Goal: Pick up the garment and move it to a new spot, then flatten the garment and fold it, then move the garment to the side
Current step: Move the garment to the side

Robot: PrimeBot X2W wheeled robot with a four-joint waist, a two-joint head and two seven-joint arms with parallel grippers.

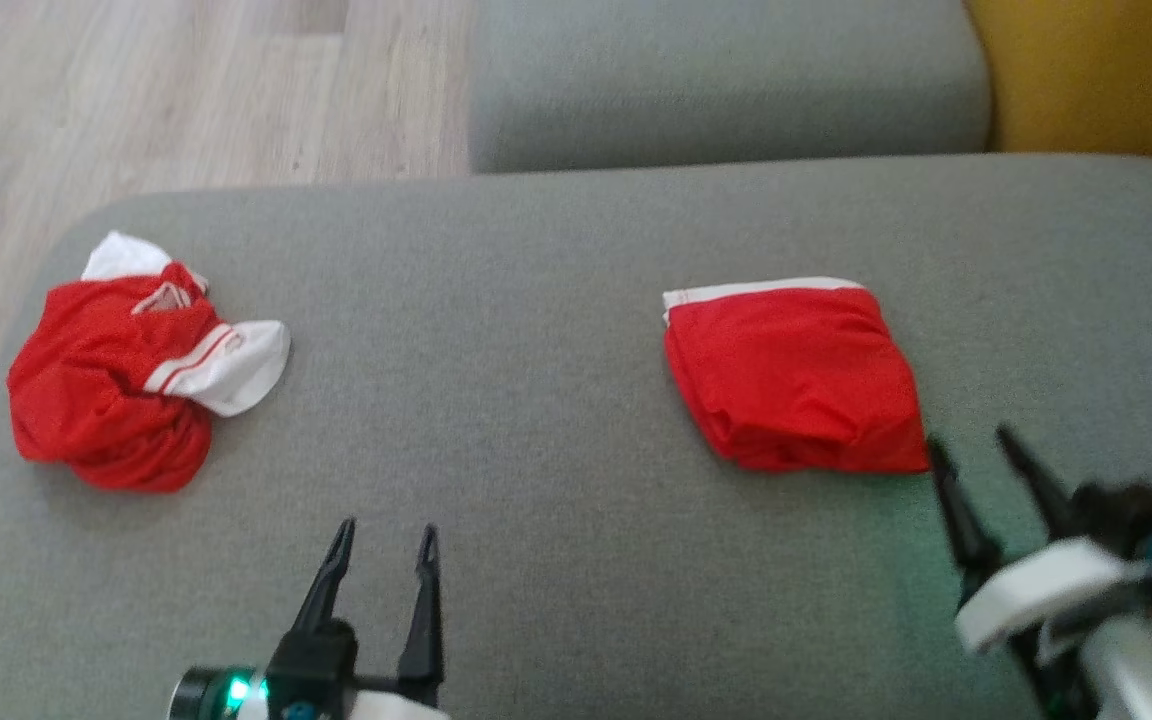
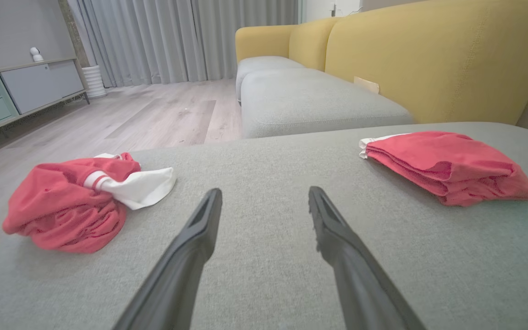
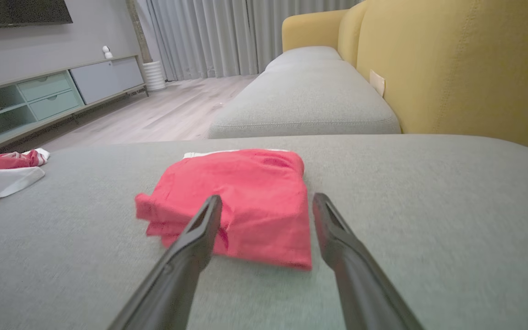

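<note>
A folded red garment point(image 1: 796, 375) with a white band along its far edge lies on the right half of the grey cushion point(image 1: 496, 400). It also appears in the left wrist view point(image 2: 447, 167) and the right wrist view point(image 3: 241, 201). My right gripper point(image 1: 971, 450) stands open just off the fold's near right corner, empty; its fingers point(image 3: 190, 247) frame the fold's near edge. A crumpled red and white garment point(image 1: 126, 380) lies at the cushion's left end point(image 2: 71, 201). My left gripper point(image 1: 386, 540) is open and empty over bare cushion at the near middle.
A second grey seat cushion point(image 1: 726, 80) lies beyond, with a yellow sofa back point(image 2: 429, 59) on the right. Wood floor point(image 1: 186, 90) runs past the cushion's left and far-left edges. A low cabinet point(image 3: 39, 96) and curtains point(image 2: 177, 36) stand far off.
</note>
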